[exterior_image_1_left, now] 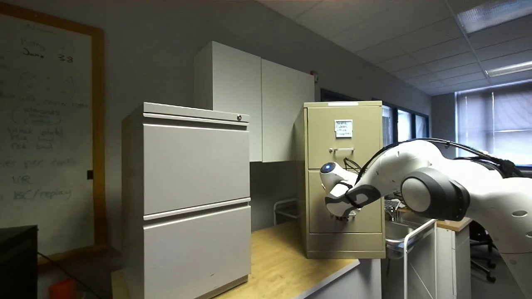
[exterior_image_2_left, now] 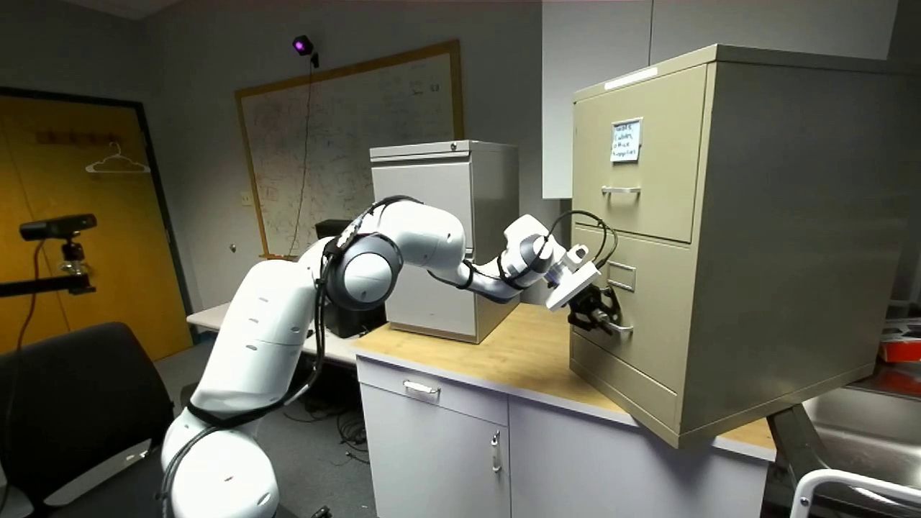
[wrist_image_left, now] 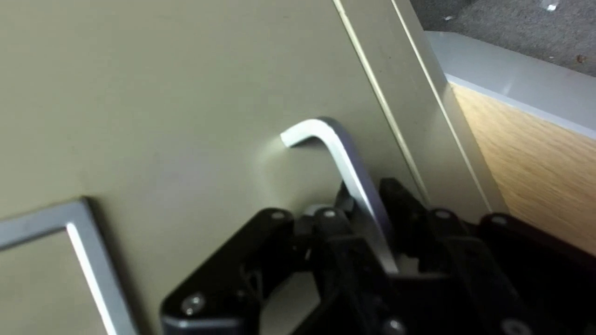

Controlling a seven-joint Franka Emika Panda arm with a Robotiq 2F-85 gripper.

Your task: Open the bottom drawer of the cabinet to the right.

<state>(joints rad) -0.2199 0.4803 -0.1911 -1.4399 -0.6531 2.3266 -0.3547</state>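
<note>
Bottom drawer [exterior_image_2_left: 651,309] closed, in the cabinet [exterior_image_2_left: 784,230] jutting past the front edge of the counter [exterior_image_2_left: 529,342]. I have the fingers [wrist_image_left: 396,197] astride the handle [wrist_image_left: 356,186]; how far open, whether gripping: can't tell. Judged step: grasping. Next: secure hold, pull straight out.

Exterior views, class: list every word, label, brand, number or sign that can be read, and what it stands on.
"VR": on the whiteboard.
"BC/replay": whiteboard, below that.
"Cables", "office", "supplies": card on the top drawer of the filing cabinet; first word blurred.
Other whiteboard writing, digits included: too faint or blurred.
White strip on the cabinet's top edge: nothing legible.
No brand readable.
</note>
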